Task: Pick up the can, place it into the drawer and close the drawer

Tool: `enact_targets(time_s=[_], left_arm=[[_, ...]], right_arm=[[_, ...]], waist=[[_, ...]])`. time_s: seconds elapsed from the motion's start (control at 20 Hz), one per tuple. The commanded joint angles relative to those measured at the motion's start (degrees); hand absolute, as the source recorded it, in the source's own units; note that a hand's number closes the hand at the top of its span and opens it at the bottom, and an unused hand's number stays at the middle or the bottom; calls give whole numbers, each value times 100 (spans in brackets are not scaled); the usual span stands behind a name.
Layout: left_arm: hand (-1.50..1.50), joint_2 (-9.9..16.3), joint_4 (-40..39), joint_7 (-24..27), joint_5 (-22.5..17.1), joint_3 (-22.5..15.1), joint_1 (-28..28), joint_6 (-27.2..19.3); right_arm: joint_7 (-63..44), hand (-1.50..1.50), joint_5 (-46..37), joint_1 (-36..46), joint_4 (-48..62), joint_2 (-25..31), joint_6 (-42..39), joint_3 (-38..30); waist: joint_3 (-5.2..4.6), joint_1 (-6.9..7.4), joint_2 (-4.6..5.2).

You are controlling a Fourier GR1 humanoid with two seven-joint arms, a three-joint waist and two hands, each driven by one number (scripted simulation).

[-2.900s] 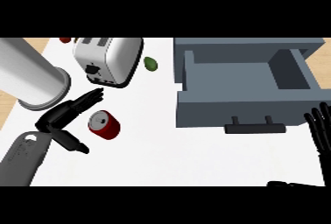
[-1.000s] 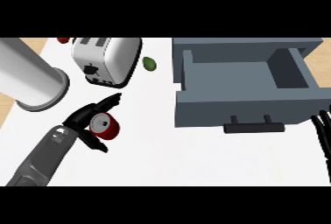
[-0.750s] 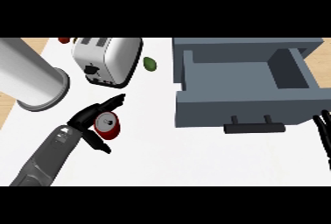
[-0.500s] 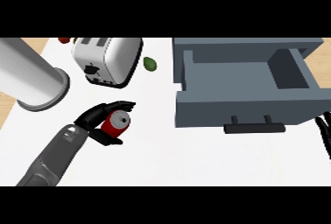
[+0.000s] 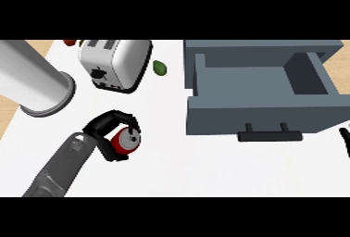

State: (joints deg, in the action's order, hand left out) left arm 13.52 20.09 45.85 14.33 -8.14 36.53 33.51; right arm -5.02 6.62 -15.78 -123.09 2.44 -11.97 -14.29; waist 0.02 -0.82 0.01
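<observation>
Left hand (image 5: pixel 104 133), black, on a grey forearm entering from the lower left: fingers and thumb curled round the small red cylindrical can with a silver top (image 5: pixel 127 140). The can sits within the curl of the hand, over the white worktop (image 5: pixel 198 171), left of centre; whether it rests on the surface or is lifted clear cannot be told.

Right hand (image 5: pixel 345 139): only a dark sliver shows at the right edge; its finger position cannot be told.

Beyond the left hand, to the upper left, a large silver metal cylinder (image 5: pixel 31 83) stands near the worktop's edge. Above the can lies a silver two-slot toaster with black trim (image 5: pixel 113 62); just right of it, a small green object (image 5: pixel 160 68), and a small red object (image 5: pixel 70 42) at the top edge.

The grey box-shaped drawer (image 5: pixel 263 99) occupies the upper right, pulled open, its interior visible, with a dark bar handle (image 5: pixel 269 135) on the front face. The can is well apart from it, to its left.
</observation>
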Motion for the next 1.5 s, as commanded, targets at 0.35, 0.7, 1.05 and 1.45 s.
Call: enact_targets(time_s=[0.35,0.7,1.05,1.45], left_arm=[[150,11,266,-568,-1487,1465,-353,-1022],[150,-245,1211,-1449,-2219,2214,-347,-2766],[150,-1021,3691,-2930,-1945,1404,-586,-3669],[150,-1341,6028,-5244,-1597,400,-658,-4458]], right_arm=[[-56,-150,-24,-169,-260,-76,95,-79],[12,-150,21,-304,-309,-70,61,-221],[145,-150,-219,-335,-214,-241,109,120],[33,-150,135,-86,-83,-3,37,-378]], waist=[[-1,255,-60],[14,226,-84],[12,222,-77],[5,144,-48]])
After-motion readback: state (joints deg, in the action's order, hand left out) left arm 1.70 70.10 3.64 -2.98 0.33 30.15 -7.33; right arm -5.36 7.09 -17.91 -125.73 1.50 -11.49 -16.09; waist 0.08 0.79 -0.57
